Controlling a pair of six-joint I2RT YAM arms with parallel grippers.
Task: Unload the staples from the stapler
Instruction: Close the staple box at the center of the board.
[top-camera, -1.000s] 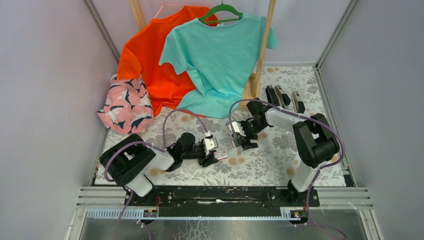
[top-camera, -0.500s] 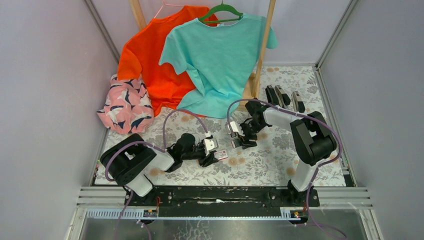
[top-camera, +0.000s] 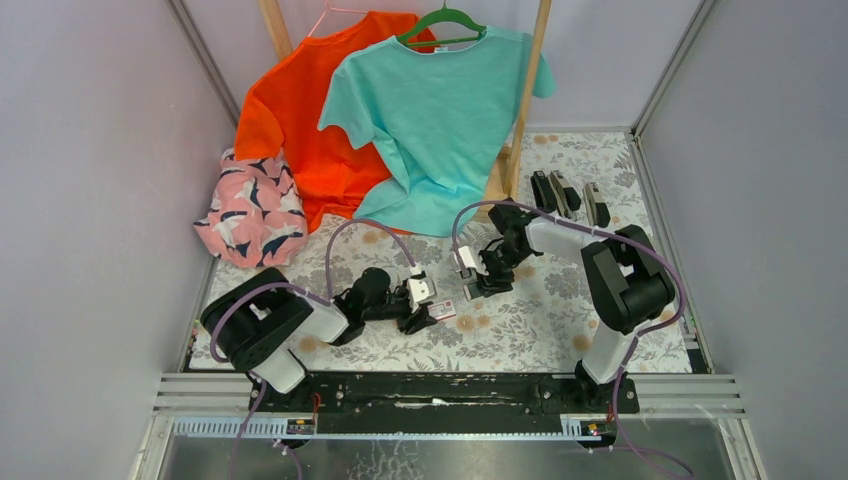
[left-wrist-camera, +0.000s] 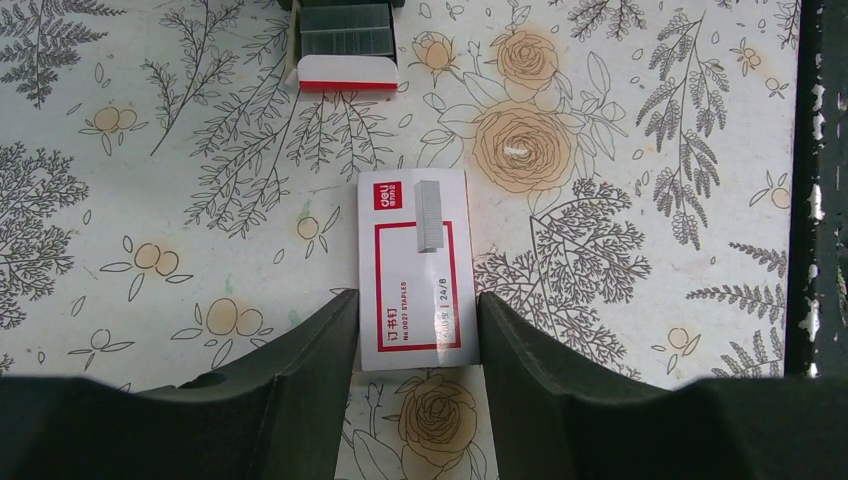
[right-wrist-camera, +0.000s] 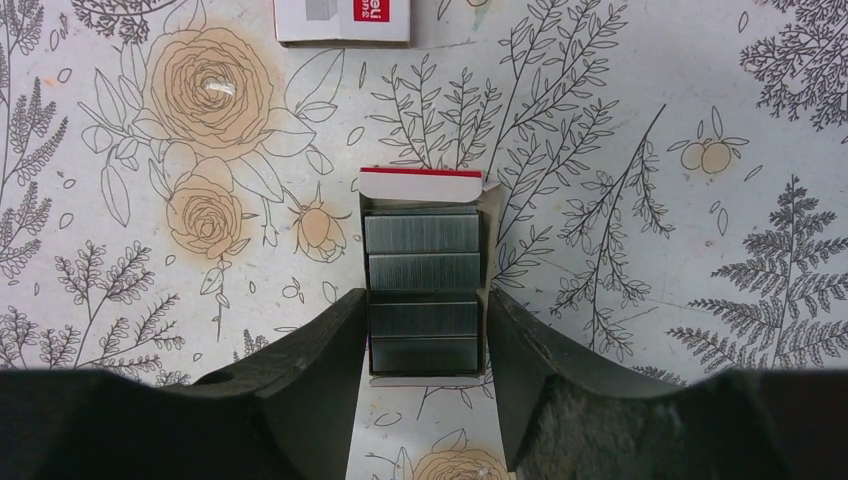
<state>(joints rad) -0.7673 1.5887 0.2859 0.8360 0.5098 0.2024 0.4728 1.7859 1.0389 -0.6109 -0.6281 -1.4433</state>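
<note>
Several silvery strips of staples (right-wrist-camera: 421, 268) lie in an open white tray with a red flap (right-wrist-camera: 420, 178) on the flowered table. My right gripper (right-wrist-camera: 425, 295) straddles the tray's near end, shut on its two sides. The tray's white-and-red box sleeve (left-wrist-camera: 412, 270) lies flat a little nearer the arms. My left gripper (left-wrist-camera: 417, 298) is shut on the sleeve's near end, a finger against each long side. The top view shows both grippers, the left (top-camera: 432, 312) and the right (top-camera: 470, 283), low at mid-table. Three black staplers (top-camera: 565, 192) lie at the back right, far from both.
An orange shirt (top-camera: 300, 130) and a teal shirt (top-camera: 430, 120) hang on a wooden rack at the back. A pink patterned bundle of cloth (top-camera: 250, 210) sits at the back left. A black rail (top-camera: 440, 390) runs along the near edge.
The right gripper's jaws have narrowed from wide apart to touching the tray's sides, and it has shifted slightly left. The left gripper and the box sleeve have stayed put.
</note>
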